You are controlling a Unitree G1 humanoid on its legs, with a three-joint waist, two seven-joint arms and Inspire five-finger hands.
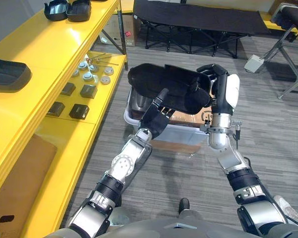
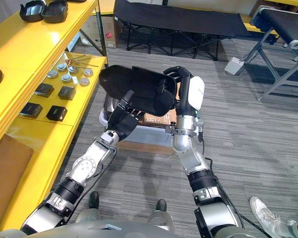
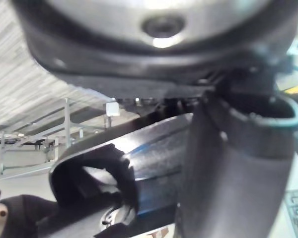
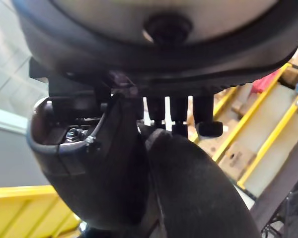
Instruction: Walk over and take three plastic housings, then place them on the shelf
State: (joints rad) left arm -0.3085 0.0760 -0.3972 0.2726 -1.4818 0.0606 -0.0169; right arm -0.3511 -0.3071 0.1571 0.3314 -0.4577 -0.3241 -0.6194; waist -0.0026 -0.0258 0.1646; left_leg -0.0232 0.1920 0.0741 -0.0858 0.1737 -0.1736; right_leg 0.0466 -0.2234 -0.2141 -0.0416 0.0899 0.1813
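One plastic housing point(image 1: 171, 91) sits between the hands: the right hand point(image 1: 218, 83) clasps its end, the left hand point(image 1: 156, 115) supports below, grip I cannot tell. It seems light, stiff, slippery; rims hold best.

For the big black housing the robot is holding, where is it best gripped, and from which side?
Probably at its two ends, one hand from each side: the black housing is a long, curved shell, too wide for one hand. The right hand curls over the right end's rim; the left hand props the near underside.
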